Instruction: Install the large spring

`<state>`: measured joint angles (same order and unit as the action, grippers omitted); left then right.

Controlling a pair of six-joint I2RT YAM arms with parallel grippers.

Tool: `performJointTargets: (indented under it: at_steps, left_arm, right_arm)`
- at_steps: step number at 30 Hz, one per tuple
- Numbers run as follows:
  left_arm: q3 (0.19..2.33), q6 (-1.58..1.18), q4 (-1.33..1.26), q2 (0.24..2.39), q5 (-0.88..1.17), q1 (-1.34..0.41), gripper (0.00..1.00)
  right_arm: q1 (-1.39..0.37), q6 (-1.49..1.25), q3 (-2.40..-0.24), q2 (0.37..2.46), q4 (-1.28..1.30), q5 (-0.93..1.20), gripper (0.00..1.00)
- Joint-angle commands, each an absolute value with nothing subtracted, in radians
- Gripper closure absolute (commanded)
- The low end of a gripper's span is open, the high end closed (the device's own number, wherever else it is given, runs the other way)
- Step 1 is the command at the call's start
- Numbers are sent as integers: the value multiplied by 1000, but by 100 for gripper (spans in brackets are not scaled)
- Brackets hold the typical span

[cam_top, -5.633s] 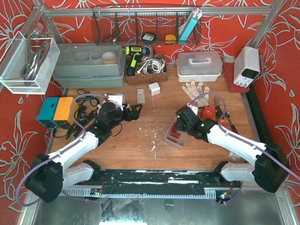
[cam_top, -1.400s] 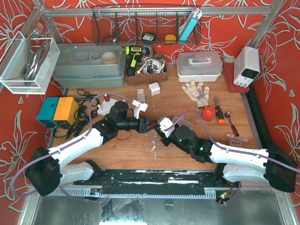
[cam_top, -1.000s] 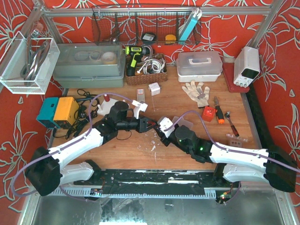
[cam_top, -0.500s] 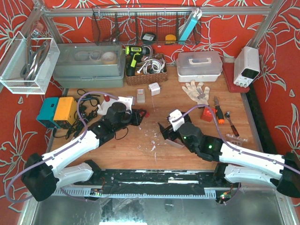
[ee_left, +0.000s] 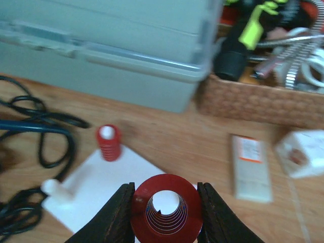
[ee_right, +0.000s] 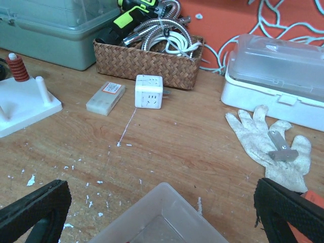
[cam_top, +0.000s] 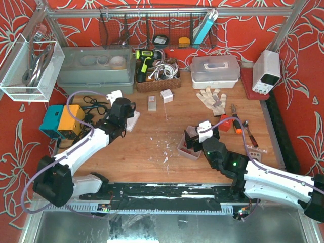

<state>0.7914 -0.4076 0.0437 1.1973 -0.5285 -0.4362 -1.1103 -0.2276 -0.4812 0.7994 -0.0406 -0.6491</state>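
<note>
The large red spring (ee_left: 166, 207) is seen end-on, and my left gripper (ee_left: 166, 210) is shut on it with a black finger on each side. It hangs well above the white base plate (ee_left: 101, 182). On that plate a small red spring (ee_left: 108, 143) sits on one peg, and another peg (ee_left: 52, 186) is bare. In the top view my left gripper (cam_top: 123, 109) is over the plate (cam_top: 132, 120) at the left. My right gripper (cam_top: 194, 139) stands open over a clear plastic bin (cam_top: 187, 151). Its fingers (ee_right: 35, 210) are spread wide with nothing between them.
A grey toolbox (cam_top: 96, 71), a wicker basket (cam_top: 157, 78) with a drill, and a white lidded box (cam_top: 215, 71) line the back. A white adapter cube (cam_top: 166, 95), a small flat box (cam_top: 152, 104) and a glove (cam_top: 212, 98) lie mid-table. Cables and a blue-orange device (cam_top: 61, 119) are at the left.
My left arm swung back left, carrying the large spring from the table's middle to the white plate. My right gripper opened and drew back right, over the bin.
</note>
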Motion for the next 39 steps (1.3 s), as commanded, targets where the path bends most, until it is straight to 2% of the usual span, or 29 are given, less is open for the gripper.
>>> performJointTargets:
  at_steps: [1,7,16,24,39]
  left_arm:
    - [811,-416,27,1226,-636,-342,100]
    - [807,-398,19,1282,-624,-219,100]
    - [825,-426,59,1389,-620,-146,100]
    - [821,-423,55,1399,-634,-136,100]
    - [766,-470,5,1426,-534,-94,100]
  right_arm:
    - [-1106,-272,-486,814,-48,-670,1]
    - [-1103,-281,-501,839,-34,-659,1]
    - [-1100,-265,-505,849,-36,-659,1]
    - [-1096,-262,-512,877,-39,-650,1]
    - [-1091,-261,-510,882,-42,-642,1]
